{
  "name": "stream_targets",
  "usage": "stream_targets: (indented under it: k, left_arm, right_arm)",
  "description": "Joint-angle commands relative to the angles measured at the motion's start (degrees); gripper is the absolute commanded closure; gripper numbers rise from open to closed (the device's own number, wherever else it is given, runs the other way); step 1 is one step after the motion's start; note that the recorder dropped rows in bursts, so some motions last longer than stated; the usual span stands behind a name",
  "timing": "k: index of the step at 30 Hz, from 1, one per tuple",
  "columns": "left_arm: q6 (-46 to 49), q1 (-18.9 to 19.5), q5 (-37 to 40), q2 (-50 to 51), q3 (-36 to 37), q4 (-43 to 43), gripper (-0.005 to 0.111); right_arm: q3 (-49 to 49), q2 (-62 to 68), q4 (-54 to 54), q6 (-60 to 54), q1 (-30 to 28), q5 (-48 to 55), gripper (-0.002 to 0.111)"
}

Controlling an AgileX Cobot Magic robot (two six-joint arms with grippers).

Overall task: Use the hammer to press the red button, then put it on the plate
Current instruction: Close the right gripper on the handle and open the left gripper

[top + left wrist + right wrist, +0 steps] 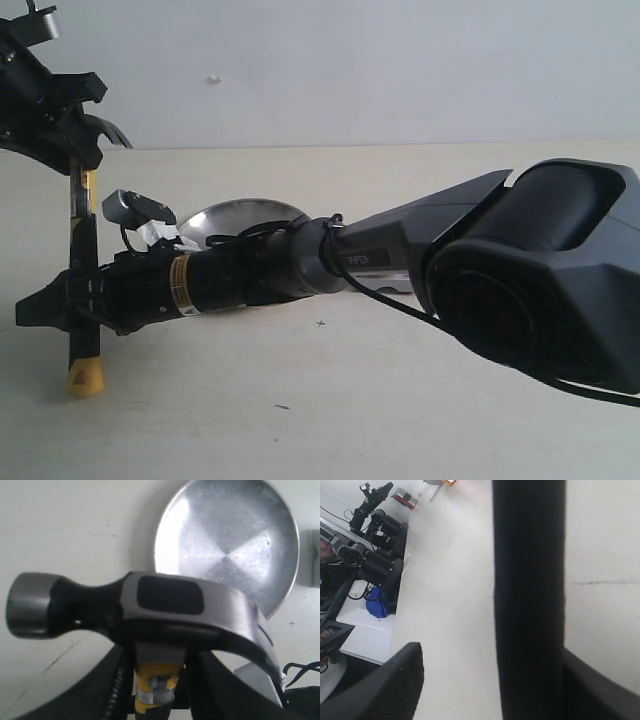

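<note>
Mostly, right arm (400,248) hides plate (250,212); hammer (78,225) upright.

place: robotics lab bench | evidence: bare pale table (400,410), plain wall (380,70), black robot arm (540,270), camera gear (375,550) beside the table

The hammer (78,225) stands upright at the left of the exterior view, held clear of the plate (245,212). Its dark metal head is on top with the claw pointing right, then the yellow neck and the black handle, with the yellow end down near the table (300,400). The round, shiny, brushed silver plate lies flat just beyond it
</note>
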Motion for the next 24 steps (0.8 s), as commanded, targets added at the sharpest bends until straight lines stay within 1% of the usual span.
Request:
stream_targets:
  k: [1,5,8,11,13,16,18,24]
  left_arm:
    - [0.23,-0.23,-0.64,-1.48,-0.47,-1.85,0.107]
    - [0.23,-0.23,-0.64,-1.48,-0.47,-1.85,0.107]
    - [0.23,-0.23,-0.64,-1.48,-0.47,-1.85,0.107]
    - [0.23,-0.23,-0.64,-1.48,-0.47,-1.85,0.107]
    - [0.23,-0.23,-0.64,-1.48,-0.47,-1.85,0.107]
    - [0.23,-0.23,-0.64,-1.48,-0.47,-1.85,0.107]
    - [0.23,-0.23,-0.64,-1.48,-0.47,-1.85,0.107]
    - [0.36,-0.23,-0.64,-1.48,-0.47,-0.51,0.107]
  right_arm:
    - [-0.52,-0.17,0.59,-0.73,0.12,-0.22,0.044]
    - [-0.52,-0.17,0.58,-0.73,0.12,-0.22,0.044]
    - [-0.52,-0.17,0.58,-0.73,0.12,-0.22,0.049]
    - [-0.52,-0.17,0.58,-0.73,0.12,0.02,0.063]
    - [-0.52,-0.17,0.22,-0.73,0.12,0.12,0.076]
    - [-0.52,-0.17,0.11,-1.24,0.12,-0.93,0.099]
    - [-0.52,-0.17,0.30,-1.24,0.12,-1.58,0.108]
    - [-0.52,-0.27,0.30,0.07,0.12,-1.93,0.108]
